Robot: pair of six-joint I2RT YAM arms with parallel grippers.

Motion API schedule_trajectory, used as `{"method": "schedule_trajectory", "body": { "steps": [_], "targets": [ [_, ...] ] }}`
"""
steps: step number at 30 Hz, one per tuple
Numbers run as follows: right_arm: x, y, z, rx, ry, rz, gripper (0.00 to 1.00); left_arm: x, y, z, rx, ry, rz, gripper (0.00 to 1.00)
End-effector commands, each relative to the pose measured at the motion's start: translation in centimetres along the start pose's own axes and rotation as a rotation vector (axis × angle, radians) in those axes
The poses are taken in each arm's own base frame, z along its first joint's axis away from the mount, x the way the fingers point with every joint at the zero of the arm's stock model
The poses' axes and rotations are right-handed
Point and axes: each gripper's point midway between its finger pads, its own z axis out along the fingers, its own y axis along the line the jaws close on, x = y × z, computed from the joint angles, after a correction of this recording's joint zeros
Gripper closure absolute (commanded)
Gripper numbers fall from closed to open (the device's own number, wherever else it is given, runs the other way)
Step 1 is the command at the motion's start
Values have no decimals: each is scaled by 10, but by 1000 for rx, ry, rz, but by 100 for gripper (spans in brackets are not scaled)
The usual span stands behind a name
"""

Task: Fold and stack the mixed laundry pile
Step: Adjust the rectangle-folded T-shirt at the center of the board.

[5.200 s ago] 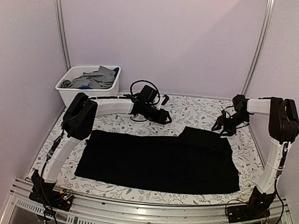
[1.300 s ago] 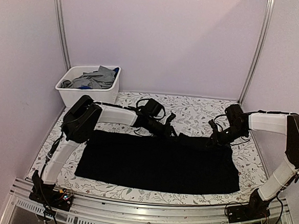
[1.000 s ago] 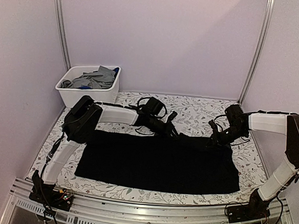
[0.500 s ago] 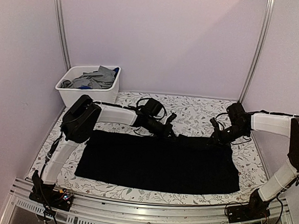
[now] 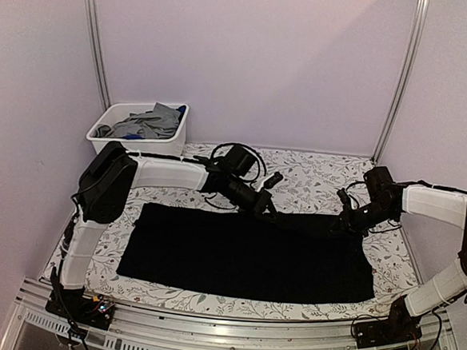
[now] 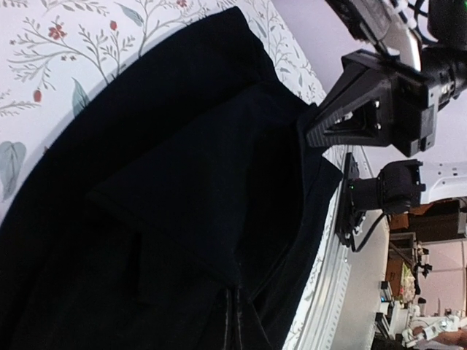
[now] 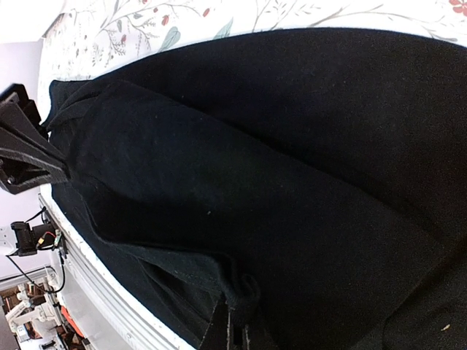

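Only overhead: bin (image 5: 136,151) of grey laundry (image 5: 149,123) beyond black T-shirt (image 5: 244,252).

The left end effector (image 6: 233,324) is clamped on a raised fold of the black T-shirt (image 6: 182,189). To its right, the right end effector (image 6: 312,125) meets the same cloth edge. Floral tabletop (image 6: 66,51) shows on the far side.

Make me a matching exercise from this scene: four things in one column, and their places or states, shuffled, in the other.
1. shirt
2. bin
3. left claw
4. right claw

A. at the far left corner of the table
B. shut on the shirt's far right corner
C. spread across the table, black
D. shut on the shirt's far edge, near its middle

Pairs: 1-C, 2-A, 3-D, 4-B
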Motion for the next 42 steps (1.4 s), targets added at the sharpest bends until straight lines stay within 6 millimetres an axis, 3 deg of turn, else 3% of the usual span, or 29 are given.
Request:
{"method": "schedule_trajectory", "body": {
  "steps": [1,9,19,30,35,42],
  "targets": [
    [7,1,-11,3,-22,13,100,33,-22,4,18,89,34,100],
    [30,0,-16,3,30,89,100,68,-35,2,18,158,36,100],
    [74,-8,-22,30,66,214,100,76,-40,8,23,187,52,100],
    [82,-20,-27,113,63,296,100,80,-53,9,72,261,118,100],
    [81,-26,-27,149,77,301,98,93,-50,16,58,306,134,100],
    [95,-33,-27,184,118,321,99,106,-42,23,30,351,138,100]
  ]
}}
